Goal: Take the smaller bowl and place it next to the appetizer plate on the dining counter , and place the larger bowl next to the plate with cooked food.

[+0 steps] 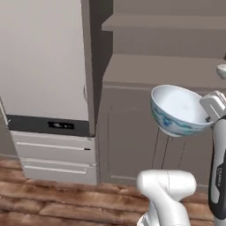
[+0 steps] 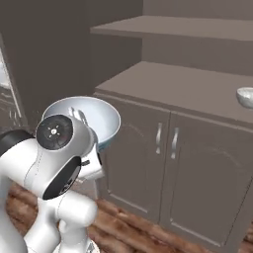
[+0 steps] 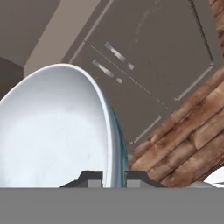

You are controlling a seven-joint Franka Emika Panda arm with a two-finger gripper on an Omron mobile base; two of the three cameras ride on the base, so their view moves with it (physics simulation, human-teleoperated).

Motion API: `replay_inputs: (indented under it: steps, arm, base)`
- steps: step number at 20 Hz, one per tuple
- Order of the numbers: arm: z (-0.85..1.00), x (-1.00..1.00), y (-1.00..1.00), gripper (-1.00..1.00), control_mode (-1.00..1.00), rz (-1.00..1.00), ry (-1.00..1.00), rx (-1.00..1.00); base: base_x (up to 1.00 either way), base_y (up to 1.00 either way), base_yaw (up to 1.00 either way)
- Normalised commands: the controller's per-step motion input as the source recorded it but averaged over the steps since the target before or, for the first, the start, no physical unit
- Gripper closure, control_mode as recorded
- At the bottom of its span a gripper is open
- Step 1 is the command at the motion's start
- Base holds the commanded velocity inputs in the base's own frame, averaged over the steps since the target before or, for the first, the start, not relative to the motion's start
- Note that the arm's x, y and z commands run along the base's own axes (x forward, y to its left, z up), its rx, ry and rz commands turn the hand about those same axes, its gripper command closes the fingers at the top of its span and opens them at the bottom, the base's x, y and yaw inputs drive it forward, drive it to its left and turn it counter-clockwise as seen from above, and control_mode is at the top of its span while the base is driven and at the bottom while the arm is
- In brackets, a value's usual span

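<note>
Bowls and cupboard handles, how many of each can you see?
Big bowls: 1, the larger bowl, white with a blue-green pattern, pinched by its rim in the hand
Small bowls: 1, the smaller bowl, sitting on the grey counter
Cupboard door handles: 2
Total: 4

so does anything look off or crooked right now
The larger bowl is tipped well off level, pinched by its rim in the fingers and hanging in the air in front of the cabinets. It holds nothing, so nothing spills.
</note>
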Motion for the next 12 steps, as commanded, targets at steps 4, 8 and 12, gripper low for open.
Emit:
replay_inputs:
  steps: [4,8,12]
  arm:
    - [0.0,0.0,0.0,1.0,1.0,0.0,0.0,0.0]
    - [0.0,0.0,0.0,1.0,1.0,0.0,0.0,0.0]
    - [0.0,0.0,0.0,1.0,1.0,0.0,0.0,0.0]
  base:
    - [-0.62,0.32,0.66]
    - [-0.66,0.31,0.68]
    - [-0.46,0.27,0.67]
